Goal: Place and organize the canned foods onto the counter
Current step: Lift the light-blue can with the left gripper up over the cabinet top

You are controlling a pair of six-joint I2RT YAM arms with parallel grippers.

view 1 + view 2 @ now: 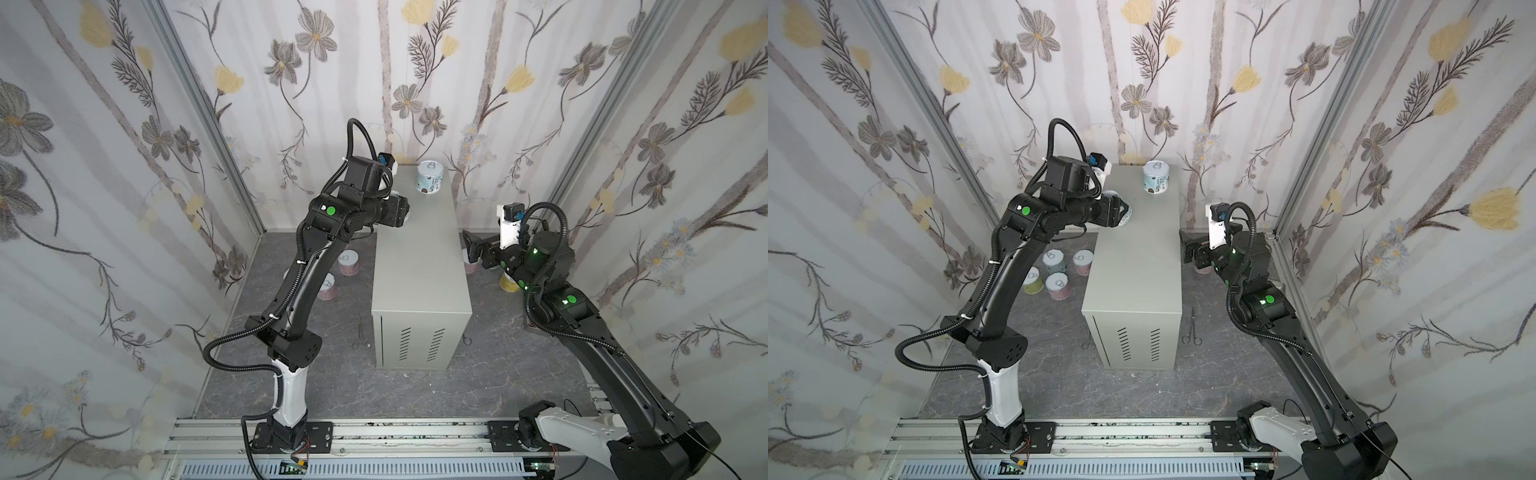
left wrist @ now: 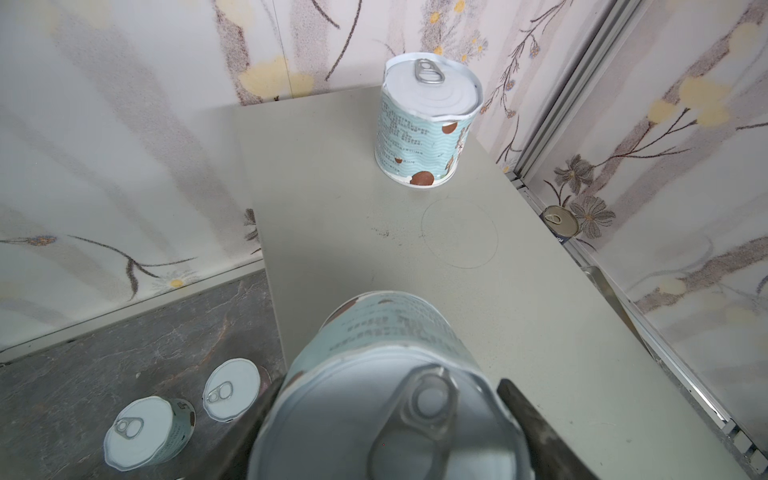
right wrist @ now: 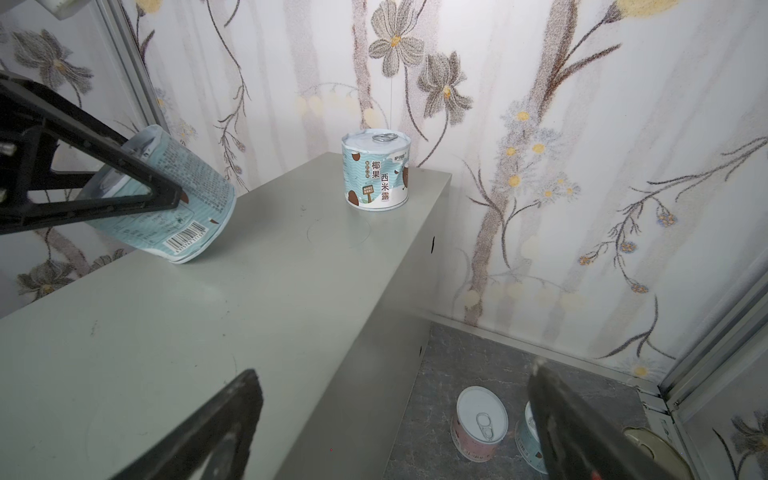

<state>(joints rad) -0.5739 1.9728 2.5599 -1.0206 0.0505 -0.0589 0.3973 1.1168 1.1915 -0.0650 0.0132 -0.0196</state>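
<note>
Now your left end effector (image 2: pixel 388 419) clamps a pale-blue can (image 3: pixel 195 208), tilted over the left edge of the grey worktop (image 1: pixel 419 266).
A second blue can (image 1: pixel 1155 178) stands upright near the worktop's far right corner, well apart from the held one. Your right end effector (image 3: pixel 395 395) hangs empty, jaws spread wide, beside the worktop's right side. On the floor, four cans (image 1: pixel 1057 286) cluster on the left; a pink can (image 3: pixel 480 424) stands on the right.

The blue can (image 2: pixel 419 141) bears brown spots on wavy stripes; the counter (image 2: pixel 374 232) is light grey.
</note>
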